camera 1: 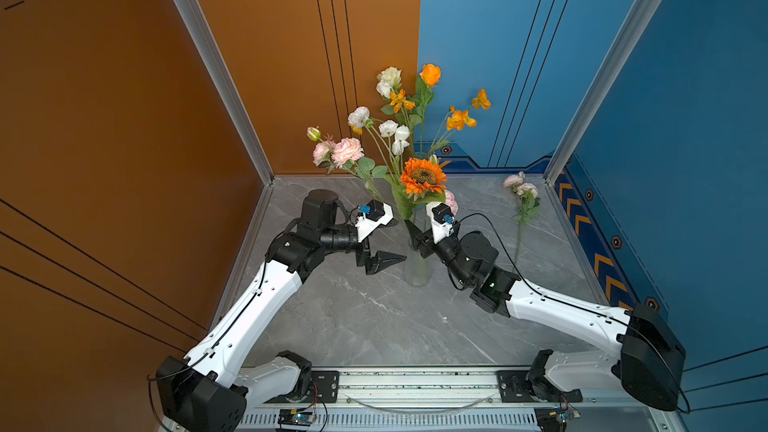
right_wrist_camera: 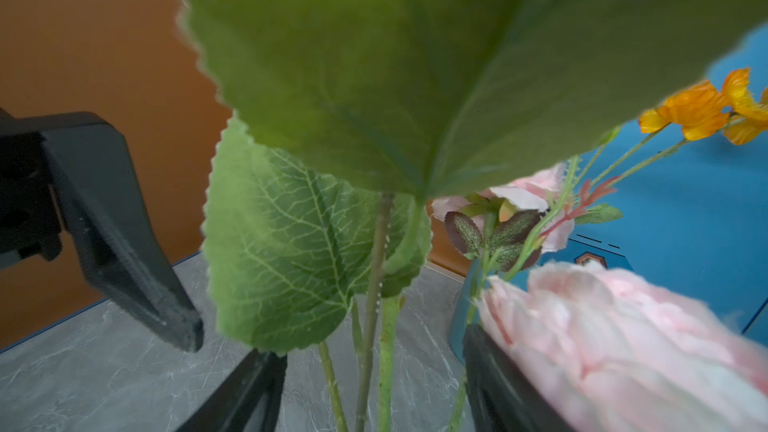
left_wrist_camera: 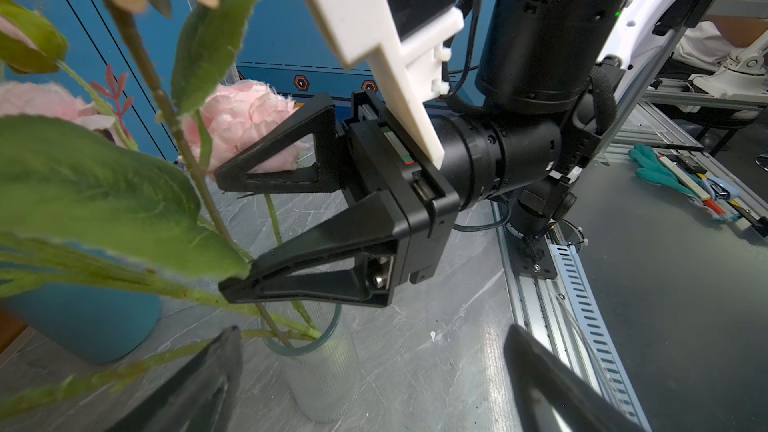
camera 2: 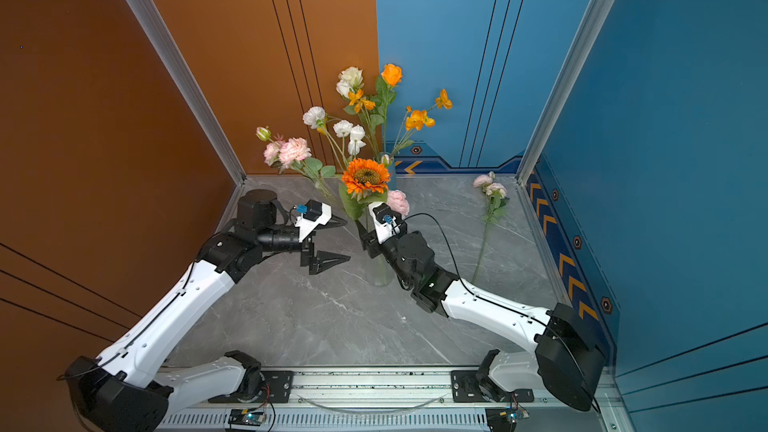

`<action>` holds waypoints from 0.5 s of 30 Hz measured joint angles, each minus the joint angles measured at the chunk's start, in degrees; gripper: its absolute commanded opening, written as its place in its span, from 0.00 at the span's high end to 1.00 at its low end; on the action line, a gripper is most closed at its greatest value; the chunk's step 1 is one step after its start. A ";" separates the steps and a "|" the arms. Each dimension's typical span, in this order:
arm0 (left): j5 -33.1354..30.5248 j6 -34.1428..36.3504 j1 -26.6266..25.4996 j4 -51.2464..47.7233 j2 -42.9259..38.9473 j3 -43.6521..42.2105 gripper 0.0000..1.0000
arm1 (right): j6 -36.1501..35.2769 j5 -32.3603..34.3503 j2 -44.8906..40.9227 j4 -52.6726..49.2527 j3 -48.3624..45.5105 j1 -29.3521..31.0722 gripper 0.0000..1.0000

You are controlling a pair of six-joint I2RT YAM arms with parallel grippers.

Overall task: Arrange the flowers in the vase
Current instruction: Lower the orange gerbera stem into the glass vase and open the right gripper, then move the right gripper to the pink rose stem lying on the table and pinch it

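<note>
Flowers: the flowers (camera 1: pixel 422 176) are standing in the vase, their stems crossing at its mouth and fanning outward. One pink stem (camera 1: pixel 521 205) is lying on the table, well apart to the right and not yet placed.
Vase: the vase (camera 1: pixel 419 272), a clear ribbed glass cylinder, is standing upright between my two hands. Its narrow mouth is bunching the stems together.
Right hand: my right hand (left_wrist_camera: pixel 218 232) is hovering just above the vase mouth, fingers apart with stems passing between them. I am clamping nothing, I judge so the stem can settle.
Left hand: my left hand (camera 1: pixel 400 241) is waiting just beside the vase, fingers spread wide and empty, probably to steady anything that is tipping.
Textures: fabric petals, saw-edged fuzzy leaves and thin, stiff plastic stems are likely springing back when pushed.
Table: the table (camera 1: pixel 374 317), a smooth grey marble-look slab, is giving the vase a flat footing.
Teal pot: a teal pot (left_wrist_camera: pixel 83 326) is standing behind the vase. Some taller stems seem to be rising from it.
</note>
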 measured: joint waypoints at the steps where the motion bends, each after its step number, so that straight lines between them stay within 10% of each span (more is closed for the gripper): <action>1: 0.00 0.00 0.00 0.00 0.00 0.00 0.02 | 0.04 0.07 -0.17 -0.66 0.00 0.00 0.19; 15: -0.02 0.04 0.02 0.00 -0.11 0.00 0.02 | 0.66 -3.54 -13.38 -19.23 3.19 0.70 0.05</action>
